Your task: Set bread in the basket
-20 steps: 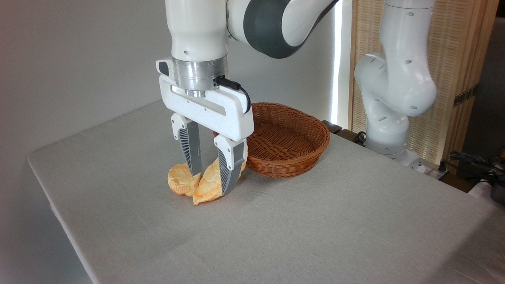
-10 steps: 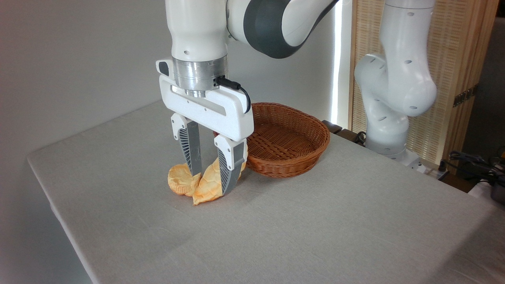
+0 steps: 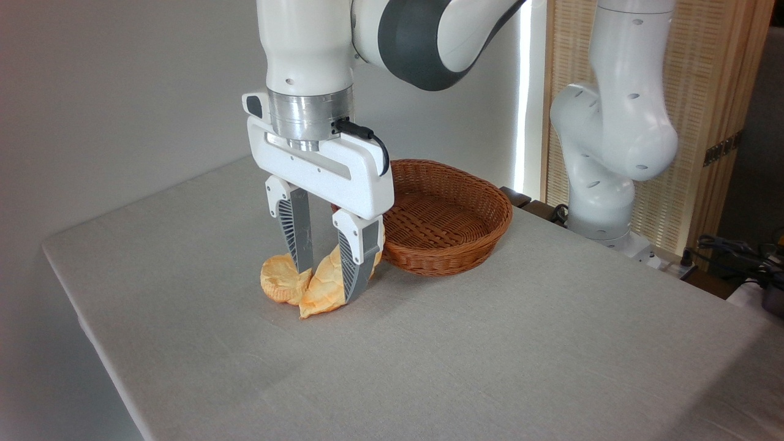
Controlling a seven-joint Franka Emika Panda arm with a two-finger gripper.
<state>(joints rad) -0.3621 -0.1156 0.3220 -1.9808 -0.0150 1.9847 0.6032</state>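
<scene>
Hand (image 3: 326,283) hovers over desk (image 3: 490,343) w/ fingers at the braided loaf (image 3: 323,291), can't tell if they're pinching it, round bun (image 3: 278,280) touching loaf's left, wicker basket (image 3: 450,214) just right & empty — lift & drop-off yet to come.

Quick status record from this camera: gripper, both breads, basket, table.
gripper: low over the breads, fingers at the braided loaf; cannot tell whether they are clamped on it
round bun: on the table, left of the fingers, touching the loaf
braided loaf: on the table, below the gripper
basket: empty, right of and behind the breads
table: grey cloth cover
</scene>
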